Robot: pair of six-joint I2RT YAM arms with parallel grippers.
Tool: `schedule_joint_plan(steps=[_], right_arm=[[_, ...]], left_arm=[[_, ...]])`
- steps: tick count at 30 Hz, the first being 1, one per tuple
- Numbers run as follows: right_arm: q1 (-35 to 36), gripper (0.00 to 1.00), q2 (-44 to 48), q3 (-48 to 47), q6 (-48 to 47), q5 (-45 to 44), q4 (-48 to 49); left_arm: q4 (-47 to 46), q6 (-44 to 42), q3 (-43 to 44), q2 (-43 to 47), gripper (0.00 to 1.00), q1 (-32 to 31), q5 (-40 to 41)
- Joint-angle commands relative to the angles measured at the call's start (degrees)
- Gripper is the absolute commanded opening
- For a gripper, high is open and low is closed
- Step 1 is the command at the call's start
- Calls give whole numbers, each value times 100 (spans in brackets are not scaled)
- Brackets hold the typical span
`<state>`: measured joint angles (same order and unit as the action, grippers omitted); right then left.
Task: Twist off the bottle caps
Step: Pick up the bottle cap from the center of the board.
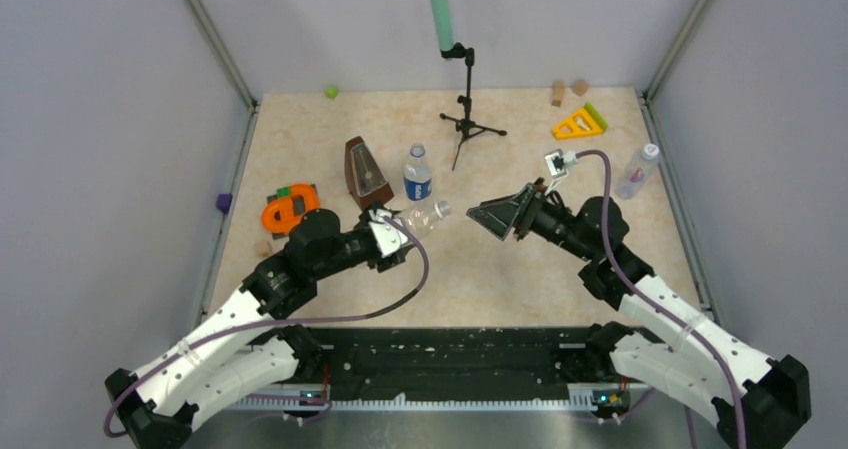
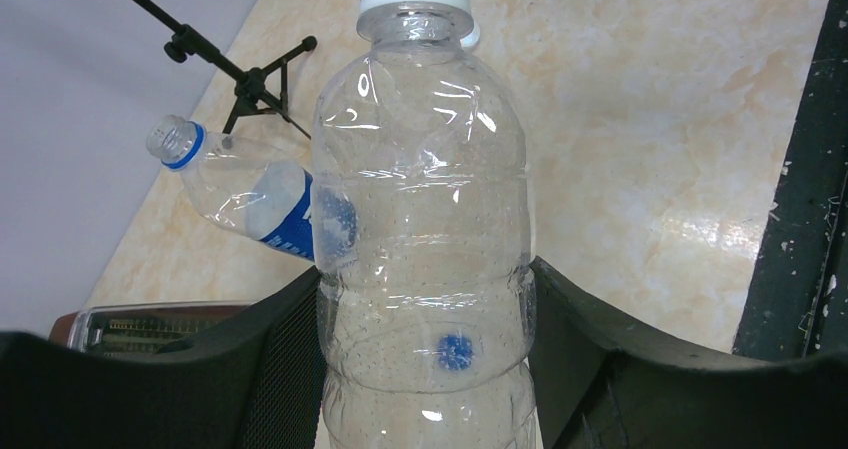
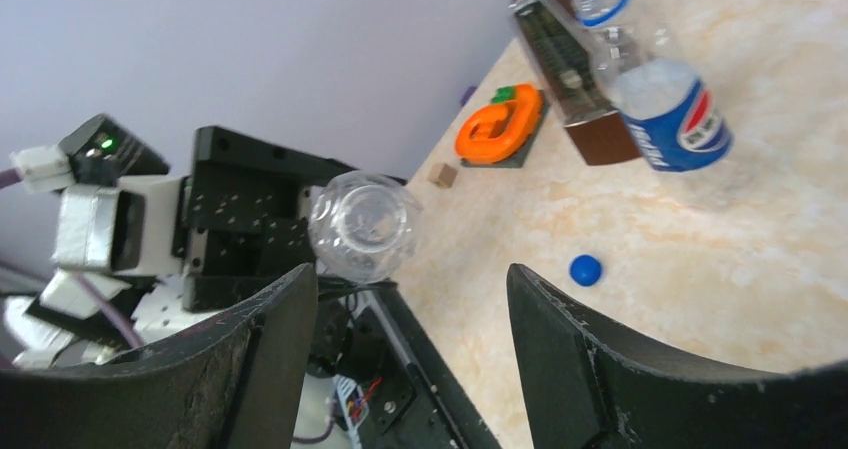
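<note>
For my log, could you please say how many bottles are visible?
3: clear bottle in the left gripper, labelled bottle beside the metronome, third bottle near the right wall.

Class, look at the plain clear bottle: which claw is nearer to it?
Left. The left claw grips the clear bottle around its body; the right claw stands open, apart from it, facing its neck end.

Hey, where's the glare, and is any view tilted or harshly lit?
Left wrist: white glare streaks on the clear plastic bottle, a shiny reflection on the beige marbled tabletop. Right wrist: whole scene tilted. Top external: even light, only faint shadows.
</note>
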<state>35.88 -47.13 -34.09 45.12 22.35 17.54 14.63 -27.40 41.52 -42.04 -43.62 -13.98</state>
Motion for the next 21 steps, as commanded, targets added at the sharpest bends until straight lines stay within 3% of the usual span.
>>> schedule_joint_plan(steps=[1,10,14,21], right_arm=[[33,68,201,-37,-206,-1060,-678],[-114,67,-490,-769,-632,-3498,-2886],[-619,65,-1364,-1363,-979,-3956,-3583],[-1337,64,-2871,-2031,-1514,-4101,-3922]], left_arm=[[-189,7,-60,11,0,-33,143],[-322,126,-146,66,0,-42,168],[-339,170,-146,74,0,-42,141],[-294,341,-226,337,0,-51,152]])
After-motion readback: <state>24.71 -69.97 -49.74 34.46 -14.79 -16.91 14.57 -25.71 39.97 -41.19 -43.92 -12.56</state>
